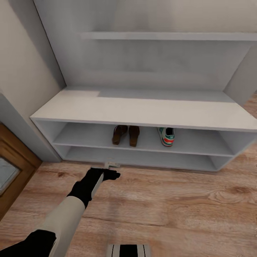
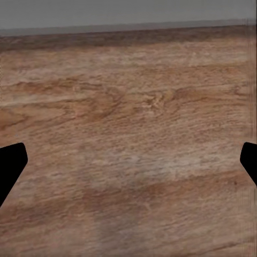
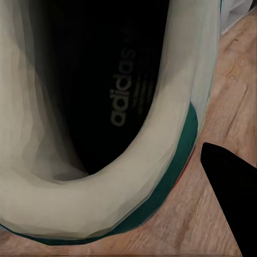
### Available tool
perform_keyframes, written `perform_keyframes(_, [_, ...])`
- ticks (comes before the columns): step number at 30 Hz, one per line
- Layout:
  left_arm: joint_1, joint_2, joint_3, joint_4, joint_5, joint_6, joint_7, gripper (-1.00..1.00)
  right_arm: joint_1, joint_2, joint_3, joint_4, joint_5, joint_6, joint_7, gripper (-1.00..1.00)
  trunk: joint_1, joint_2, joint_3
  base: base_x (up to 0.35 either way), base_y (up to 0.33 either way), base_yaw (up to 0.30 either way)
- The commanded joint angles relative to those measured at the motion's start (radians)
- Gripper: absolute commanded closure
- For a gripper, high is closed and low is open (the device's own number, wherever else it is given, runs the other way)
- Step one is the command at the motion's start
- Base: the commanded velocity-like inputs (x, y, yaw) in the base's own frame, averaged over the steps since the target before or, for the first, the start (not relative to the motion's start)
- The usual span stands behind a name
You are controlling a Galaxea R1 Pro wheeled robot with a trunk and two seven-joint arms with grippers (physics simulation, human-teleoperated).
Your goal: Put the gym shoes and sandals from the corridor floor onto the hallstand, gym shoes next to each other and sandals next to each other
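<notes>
Head view shows your rack (image 1: 142, 110) with both sandals (image 1: 125, 135) and one gym shoe (image 1: 166, 136) on its upper shelf — a gap beside it for its mate. Your left gripper (image 1: 111, 170) hangs spread wide and empty over the floor (image 1: 185, 200). Right wrist view looks into the second shoe (image 3: 107, 123) — whether you grip it, I cannot tell.

The left arm (image 1: 67, 210) reaches forward and low, its claw (image 1: 110, 172) spread wide, both fingertips (image 2: 10, 166) at the wrist view's edges. One right-claw finger (image 3: 233, 201) shows dark.
</notes>
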Motion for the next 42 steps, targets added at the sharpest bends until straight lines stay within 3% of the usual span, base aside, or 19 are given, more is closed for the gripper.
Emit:
perform_keyframes(1, [0.018, 0.001, 0.0, -0.035, -0.005, -0.004, -0.006, -1.0, -0.001, 0.0, 0.0, -0.001, -0.002, 0.005, -0.004, 1.0, -0.001, 0.0, -0.001, -0.291, 0.0, 0.0])
perform_keyframes(4, [0.078, 0.002, -0.001, -0.13, -0.005, -0.025, -0.021, -1.0, -0.001, 0.0, 0.0, -0.001, 0.0, 0.005, -0.004, 1.0, -0.001, 0.0, -0.001, -0.312, 0.0, 0.0])
perform_keyframes(8, [0.152, 0.004, -0.006, -0.248, -0.005, -0.041, -0.12, -1.0, -0.001, 0.001, 0.001, -0.001, 0.0, 0.005, -0.004, 1.0, -0.001, 0.0, -0.001, -0.288, 0.0, 0.0])
perform_keyframes(10, [0.182, 0.005, -0.007, -0.314, -0.005, -0.045, -0.242, -1.0, -0.001, 0.002, 0.002, 0.0, 0.0, 0.005, -0.004, 1.0, -0.001, 0.0, -0.001, -0.147, 0.0, 0.0])
perform_keyframes(15, [0.228, 0.007, -0.003, -0.401, -0.006, -0.048, -0.481, -1.0, -0.001, 0.002, 0.003, 0.0, 0.001, 0.005, -0.004, 1.0, -0.001, 0.0, -0.001, -0.049, 0.0, 0.0])
perform_keyframes(20, [0.291, 0.015, 0.001, -0.473, -0.005, -0.049, -0.572, -1.0, -0.001, 0.004, 0.005, 0.0, 0.001, 0.004, -0.004, 1.0, -0.001, 0.0, -0.001, -0.008, 0.0, 0.0])
perform_keyframes(25, [0.306, 0.041, 0.005, -0.488, -0.004, -0.049, -0.65, -1.0, -0.001, 0.005, 0.006, 0.0, 0.001, 0.004, -0.004, 1.0, -0.001, 0.0, -0.001, -0.001, 0.0, 0.0])
perform_keyframes(27, [0.308, 0.054, 0.023, -0.49, -0.004, -0.049, -0.691, -1.0, -0.001, 0.005, 0.006, 0.0, 0.001, 0.004, -0.004, 1.0, -0.001, 0.0, -0.001, 0.0, 0.0, 0.0])
perform_keyframes(31, [0.309, 0.064, 0.116, -0.491, -0.004, -0.049, -0.803, -1.0, -0.001, 0.005, 0.006, 0.0, 0.001, 0.004, -0.005, 1.0, -0.001, 0.0, -0.001, 0.0, 0.0, 0.0])
perform_keyframes(33, [0.309, 0.067, 0.196, -0.49, -0.005, -0.049, -0.898, -1.0, -0.001, 0.007, 0.006, -0.001, 0.002, 0.004, -0.005, 1.0, -0.001, 0.0, -0.001, 0.0, 0.0, 0.0])
perform_keyframes(34, [0.309, 0.067, 0.215, -0.49, -0.005, -0.049, -0.921, -1.0, -0.001, 0.007, 0.006, -0.001, 0.002, 0.004, -0.005, 1.0, -0.001, 0.0, -0.001, 0.0, 0.0, 0.0])
perform_keyframes(35, [0.311, 0.069, 0.298, -0.491, -0.006, -0.049, -1.027, -1.0, -0.001, 0.009, 0.006, -0.001, 0.003, 0.004, -0.008, 1.0, -0.001, 0.0, -0.001, 0.0, 0.0, 0.0])
perform_keyframes(38, [0.325, 0.069, 0.325, -0.492, -0.005, -0.049, -1.081, -1.0, -0.001, 0.009, 0.006, -0.001, 0.003, 0.004, -0.01, 1.0, -0.001, 0.0, -0.001, 0.0, 0.0, 0.0])
perform_keyframes(40, [0.378, 0.068, 0.341, -0.494, -0.005, -0.052, -1.161, -1.0, -0.001, 0.01, 0.007, -0.003, 0.004, 0.004, -0.011, 1.0, -0.001, 0.0, -0.001, 0.0, 0.0, 0.0])
perform_keyframes(42, [0.406, 0.067, 0.344, -0.494, -0.008, -0.102, -1.189, -1.0, -0.001, 0.011, 0.007, -0.003, 0.004, 0.004, -0.012, 1.0, -0.001, 0.0, -0.001, 0.0, 0.0, 0.0])
